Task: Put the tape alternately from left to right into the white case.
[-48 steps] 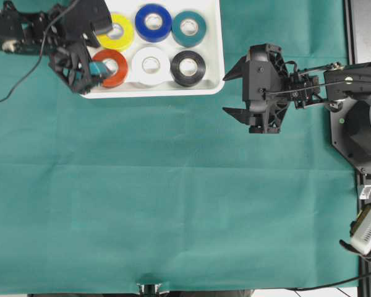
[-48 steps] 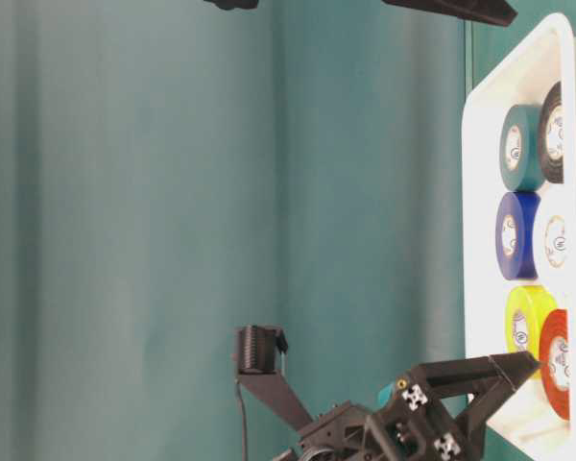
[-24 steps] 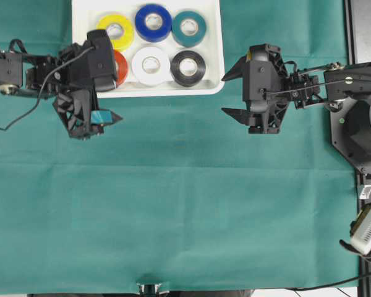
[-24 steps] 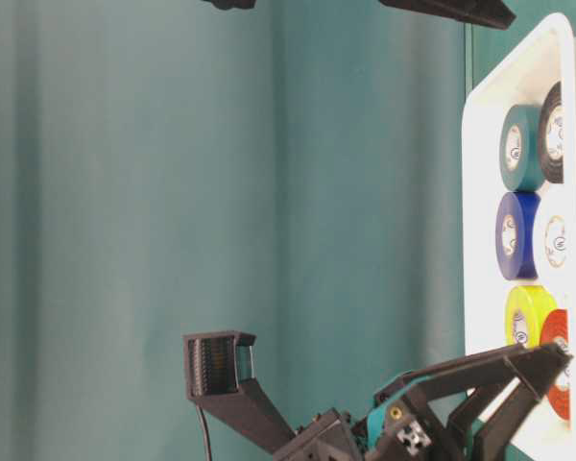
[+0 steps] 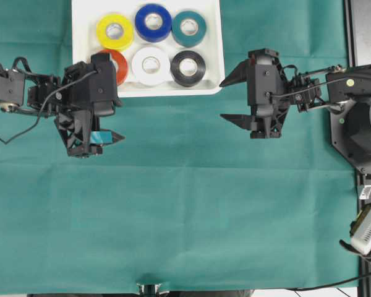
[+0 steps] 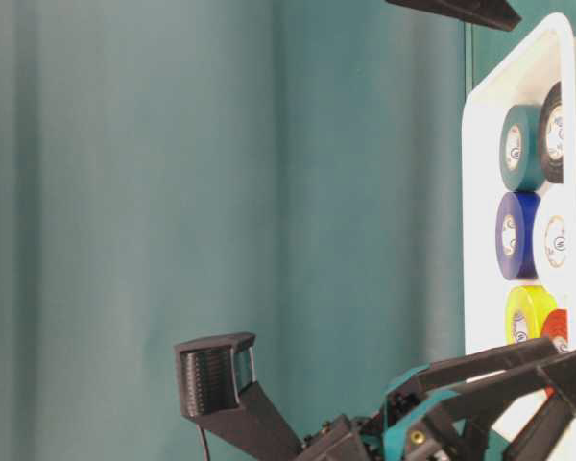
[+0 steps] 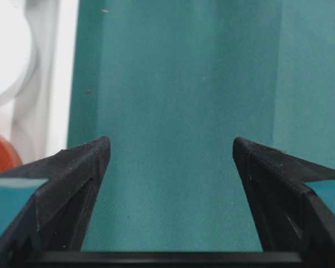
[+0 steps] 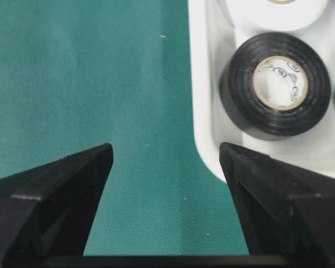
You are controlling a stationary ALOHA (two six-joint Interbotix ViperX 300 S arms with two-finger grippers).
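Since a second ago, the left pincer [image 5: 115, 116] has been swung off the case's left end, where it stood over the red roll, and out over the bare green cloth [image 5: 185, 210] below the tray; the right pincer [image 5: 229, 91] has hardly shifted.

Nearest in the left wrist view, the left pincer's fingers [image 7: 72, 184] are seen spread wide with only cloth between them; nothing is held. The right pincer is likewise gaping and empty, its fingers [image 8: 61, 190] straddling cloth just beside the case's corner.

From the left pincer, the white case [image 5: 216, 55] lies up and to the right in the overhead view, with the red roll [image 5: 119, 67] closest and partly hidden by the arm. From the right pincer the case lies to the left, the black roll [image 5: 188, 67] just beyond the rim.

All the tape is lying flat in the case, in two rows: red, white [image 5: 151, 65] and black in the near row, yellow [image 5: 115, 31], blue [image 5: 153, 23] and teal [image 5: 188, 28] in the far row. No roll can be seen on the desk, so the task is judged complete, with nothing left to be grasped and nothing standing in the way of either arm being drawn back.
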